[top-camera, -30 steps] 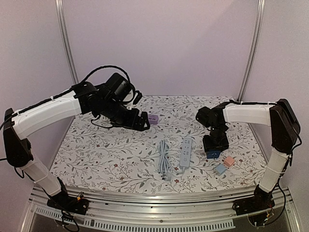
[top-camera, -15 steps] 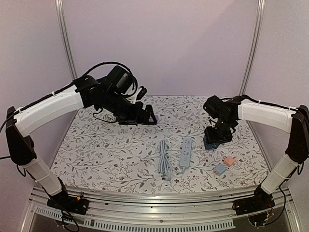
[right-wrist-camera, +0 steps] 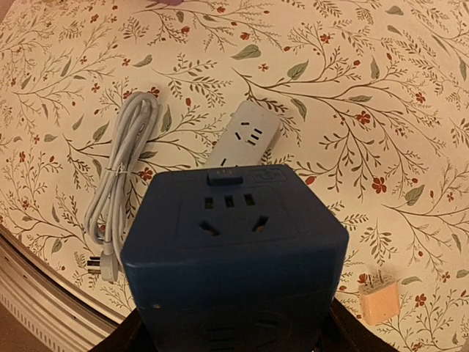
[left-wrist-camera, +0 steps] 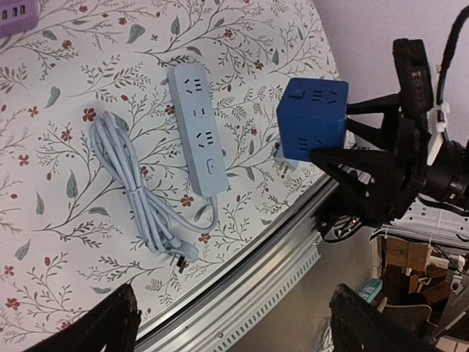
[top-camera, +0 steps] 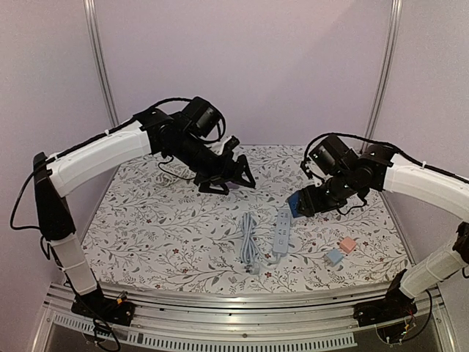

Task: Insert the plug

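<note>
My right gripper (top-camera: 306, 203) is shut on a dark blue cube plug (top-camera: 298, 203) and holds it in the air just right of the white power strip (top-camera: 281, 229). In the right wrist view the cube (right-wrist-camera: 234, 242) fills the bottom between the fingers, a socket face up, with the strip (right-wrist-camera: 245, 136) beyond it. My left gripper (top-camera: 228, 183) hangs open and empty over the back middle of the table. Its view shows the strip (left-wrist-camera: 196, 128), the strip's coiled cable (left-wrist-camera: 128, 183) and the held cube (left-wrist-camera: 311, 117).
A pink adapter (top-camera: 347, 244) and a light blue one (top-camera: 335, 256) lie right of the strip. A purple power strip sits at the back of the cloth. The cable's own plug (right-wrist-camera: 99, 265) lies near the metal front rail (left-wrist-camera: 293, 249).
The right arm lifted the blue cube off the table and swung it left toward the strip. The left arm rose and moved right toward the table's middle.
</note>
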